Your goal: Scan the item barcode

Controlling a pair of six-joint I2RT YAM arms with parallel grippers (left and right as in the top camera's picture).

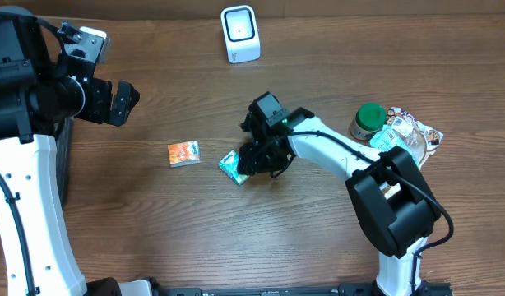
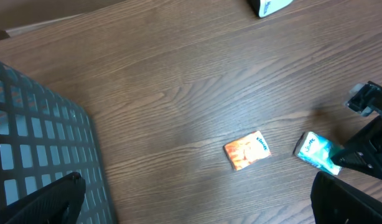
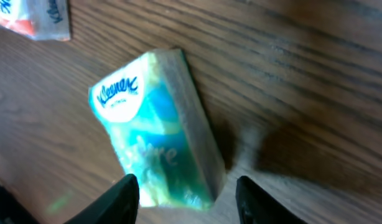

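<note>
Teal tissue pack (image 1: 231, 167) on the table (image 1: 318, 247), well apart from grey basket (image 2: 29, 143)

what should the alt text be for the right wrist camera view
A teal Kleenex tissue pack lies on the wooden table, its lower end between the two dark fingers of the right gripper, which stand open and have not closed on it. The corner of an orange pack shows at the top left.

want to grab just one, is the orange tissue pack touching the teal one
Apart. The overhead view shows bare table between the orange tissue pack and the teal pack; the left wrist view agrees.
</note>
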